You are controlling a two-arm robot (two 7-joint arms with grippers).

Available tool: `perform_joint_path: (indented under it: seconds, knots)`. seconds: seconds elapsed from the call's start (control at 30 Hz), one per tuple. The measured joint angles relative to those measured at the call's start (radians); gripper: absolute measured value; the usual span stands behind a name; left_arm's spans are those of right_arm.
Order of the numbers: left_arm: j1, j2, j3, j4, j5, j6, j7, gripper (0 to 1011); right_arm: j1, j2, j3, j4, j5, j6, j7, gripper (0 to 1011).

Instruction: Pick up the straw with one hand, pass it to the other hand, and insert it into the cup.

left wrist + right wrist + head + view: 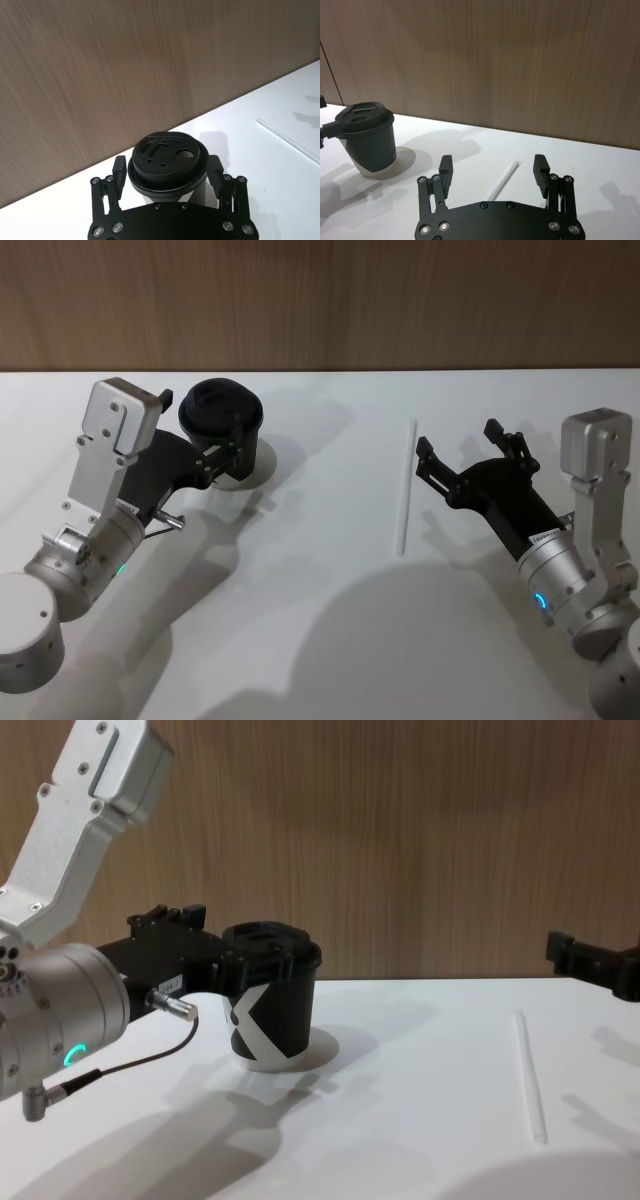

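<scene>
From my station I see the left gripper (232, 452) reaching in over the left part of the white table (320, 630) with its fingers (119, 171) on either side of the cup (220, 408), open just below the black lid, so I read it as not clamped on the cup. In the chest view the cup leans slightly, its white base rim down at the tabletop and the white angular mark facing me. The straw (407, 490) lies flat on the table well to the right of the cup, running lengthwise away from the robot, with nothing touching it. The right gripper (460, 445) hangs just to the right of the straw's far half, pointing towards it, its two fingers (446, 169) spread wide with nothing between them. Its shadow falls on the table under and beside it, so I take it to be raised off the surface. In the right wrist view the straw lies ahead in the gap between the spread fingers. A wood-panelled wall (320, 300) runs behind the table.
</scene>
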Motion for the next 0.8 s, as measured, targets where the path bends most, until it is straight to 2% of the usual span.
perform_joint_path:
  seconds: [0.8]
  knots:
    - [0.000,0.000,0.000,0.000,0.000,0.000,0.000,1004,-0.003,0.002,0.002,-0.006,-0.001,0.008,0.000,1001]
